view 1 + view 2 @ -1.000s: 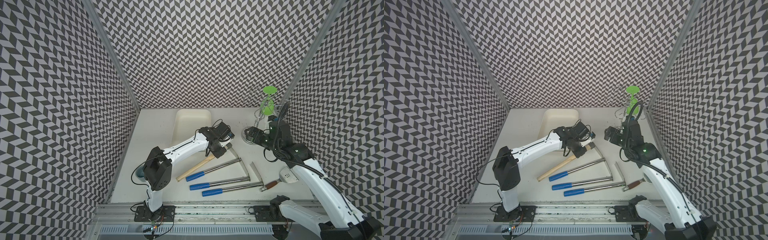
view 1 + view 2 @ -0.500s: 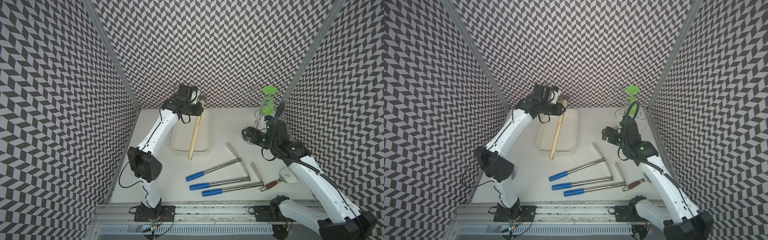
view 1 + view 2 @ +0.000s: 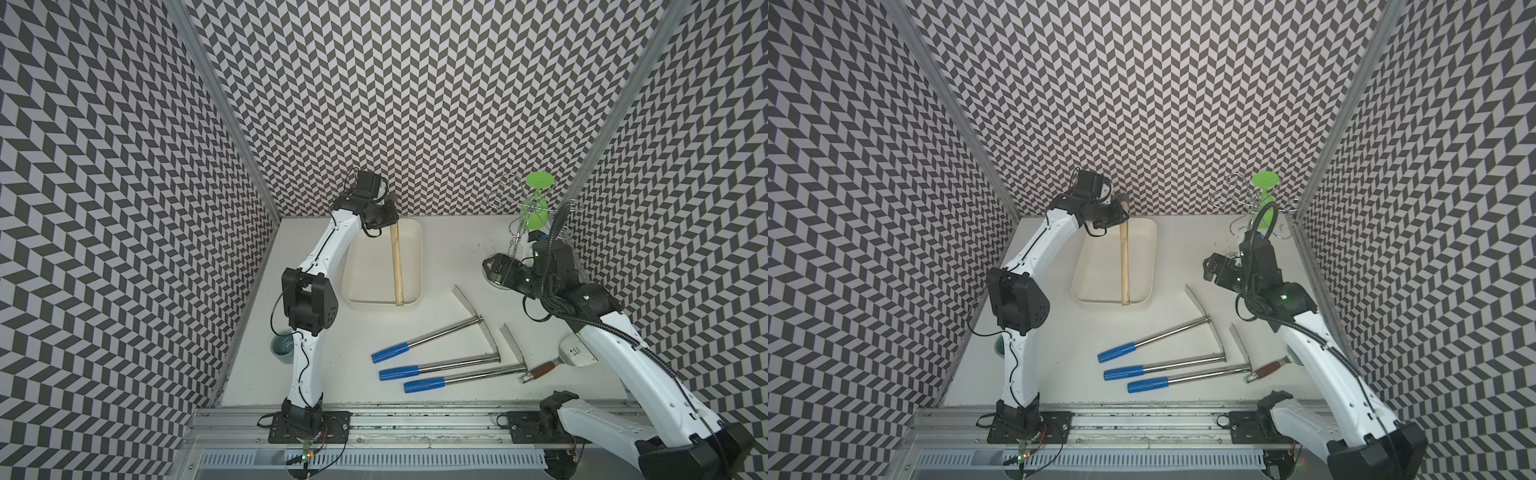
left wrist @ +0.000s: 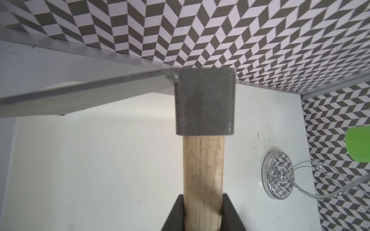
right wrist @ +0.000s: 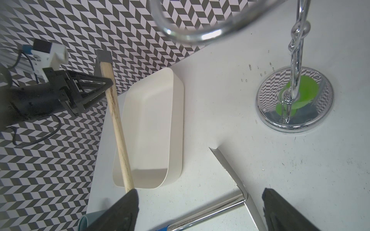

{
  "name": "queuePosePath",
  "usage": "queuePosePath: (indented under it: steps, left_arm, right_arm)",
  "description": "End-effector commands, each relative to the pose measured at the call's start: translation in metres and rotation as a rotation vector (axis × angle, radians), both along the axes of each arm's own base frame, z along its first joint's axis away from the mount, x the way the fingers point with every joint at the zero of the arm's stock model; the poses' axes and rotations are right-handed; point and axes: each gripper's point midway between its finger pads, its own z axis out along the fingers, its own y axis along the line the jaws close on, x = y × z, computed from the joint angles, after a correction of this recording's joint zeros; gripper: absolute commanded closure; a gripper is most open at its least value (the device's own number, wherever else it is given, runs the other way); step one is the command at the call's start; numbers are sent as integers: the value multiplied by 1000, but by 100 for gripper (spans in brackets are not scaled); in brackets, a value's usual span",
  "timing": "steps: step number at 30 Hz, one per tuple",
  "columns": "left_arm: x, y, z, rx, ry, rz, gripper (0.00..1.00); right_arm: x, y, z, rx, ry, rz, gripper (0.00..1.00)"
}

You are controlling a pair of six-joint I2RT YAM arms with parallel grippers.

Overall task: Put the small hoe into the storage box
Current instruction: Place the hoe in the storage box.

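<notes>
The small hoe has a pale wooden handle and a dark metal head with a flat blade. My left gripper is shut on the handle just below the head, and its fingers press both sides. It hangs tilted over the cream storage box, head up by the back wall and handle end down at the box's near wall. In both top views the handle runs along the box. My right gripper stands open and holds nothing to the right of the box.
Three blue-handled steel hoes lie fanned on the table in front of the box. A chrome stand with a green top is at the back right. A brown-handled spatula lies under my right arm. A teal cup sits by the left arm.
My left gripper lifted the small hoe off the table beside the blue-handled hoes and carried it back over the storage box, then swung the handle in line with it. The right arm barely shifted.
</notes>
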Motion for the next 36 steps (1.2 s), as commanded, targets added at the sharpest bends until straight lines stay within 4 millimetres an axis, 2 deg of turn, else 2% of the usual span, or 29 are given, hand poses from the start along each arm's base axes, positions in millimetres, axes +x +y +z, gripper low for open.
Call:
queuePosePath:
  steps: [1, 14, 20, 27, 36]
  left_arm:
    - [14, 10, 35, -55, -93, 113, 100]
    - [19, 27, -26, -10, 11, 286, 100]
    - [26, 26, -40, -3, 29, 302, 100]
    - [39, 25, -41, -1, 26, 309, 100]
    - [46, 21, -62, -20, 68, 320, 100]
  right_arm:
    - [3, 3, 10, 18, -50, 7, 4]
    - [3, 3, 6, 11, -45, 10, 4]
    - [2, 2, 5, 5, -46, 6, 4]
    - [2, 3, 3, 5, -42, 11, 4]
    - [2, 3, 2, 3, -42, 13, 3]
